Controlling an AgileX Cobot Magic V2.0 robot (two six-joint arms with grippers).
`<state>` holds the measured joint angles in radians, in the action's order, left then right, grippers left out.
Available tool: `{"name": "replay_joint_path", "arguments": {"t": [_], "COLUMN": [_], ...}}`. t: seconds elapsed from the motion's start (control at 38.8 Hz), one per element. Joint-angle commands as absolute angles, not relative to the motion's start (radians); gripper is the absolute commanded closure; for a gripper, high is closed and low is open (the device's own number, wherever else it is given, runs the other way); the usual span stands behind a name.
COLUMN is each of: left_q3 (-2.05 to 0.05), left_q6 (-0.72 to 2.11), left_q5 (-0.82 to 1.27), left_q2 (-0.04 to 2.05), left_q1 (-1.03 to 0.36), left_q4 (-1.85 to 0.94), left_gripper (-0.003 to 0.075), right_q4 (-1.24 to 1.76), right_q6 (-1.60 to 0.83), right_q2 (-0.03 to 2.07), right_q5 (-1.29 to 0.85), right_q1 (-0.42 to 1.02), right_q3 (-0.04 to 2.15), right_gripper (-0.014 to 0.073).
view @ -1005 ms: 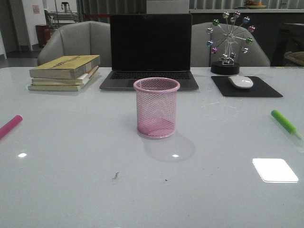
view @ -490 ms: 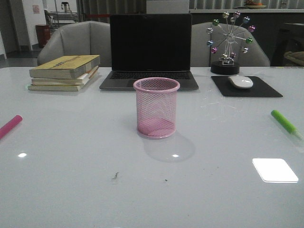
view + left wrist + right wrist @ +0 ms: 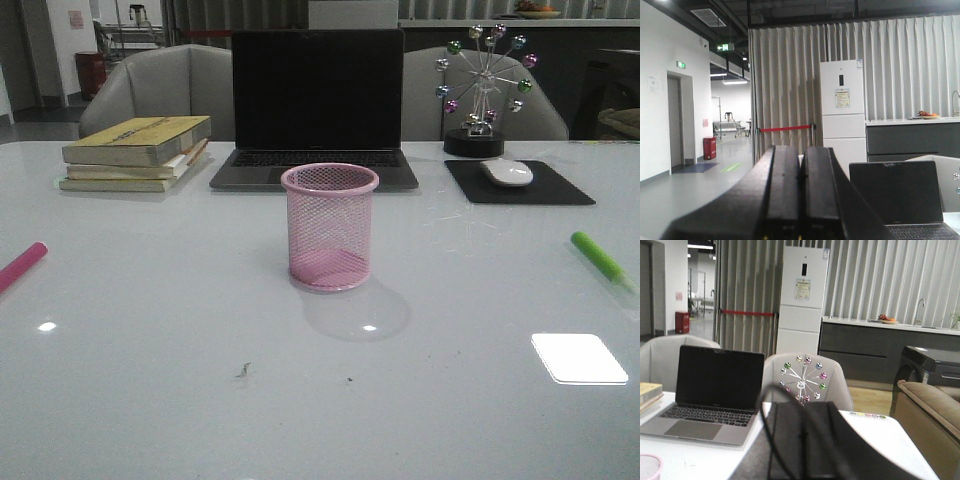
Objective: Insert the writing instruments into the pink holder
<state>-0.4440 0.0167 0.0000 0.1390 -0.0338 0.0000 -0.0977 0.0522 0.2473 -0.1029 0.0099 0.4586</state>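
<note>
Our left end effector (image 3: 800, 200) shows in its wrist view with its two dark fingers pressed flat together, nothing between them; our right end effector (image 3: 802, 450) looks the same, fingers closed against each other and holding nothing, a black cable (image 3: 771, 415) looping beside it. Neither arm appears in the front view. On the tabletop (image 3: 150, 400) we count one pink holder (image 3: 330, 227), upright near the middle, with nothing visible inside it through the mesh. We count two writing instruments: one pink marker (image 3: 20, 266) lying at the far left edge, partly cut off by the frame, and one green marker (image 3: 600, 258) lying near the far right edge. Both lie well apart from the holder, with bare tabletop between. Behind the holder stand one open laptop (image 3: 316, 105), one stack of books (image 3: 138, 152) to its left, and to its right one mouse (image 3: 507, 172) on one dark mouse pad (image 3: 560, 186) and one ferris-wheel ornament (image 3: 482, 92).
</note>
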Motion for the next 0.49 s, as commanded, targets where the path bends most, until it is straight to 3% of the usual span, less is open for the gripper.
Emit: {"name": "replay_joint_path", "arguments": {"t": [0.0,0.23,0.46], "left_q3": [-0.526,-0.698,-0.794], "left_q6": [0.012,0.012,0.012], "left_q5": [-0.069,-0.078,-0.066], "left_q2": [0.239,0.561,0.81], "left_q1": [-0.031,-0.031,-0.031], "left_q4": [0.0,0.027,0.027], "left_gripper": [0.0628,0.0628,0.0628], "right_q4": [-0.145,-0.162,-0.073], "right_q6": [0.05,0.05,0.069], "right_q2": [0.351,0.589,0.752], "right_q5": [0.007,0.149,0.006], "right_q1": [0.008,0.008,0.008], "right_q3": [0.533,0.598,0.64], "right_gripper": [0.0569,0.0564,0.0561]}}
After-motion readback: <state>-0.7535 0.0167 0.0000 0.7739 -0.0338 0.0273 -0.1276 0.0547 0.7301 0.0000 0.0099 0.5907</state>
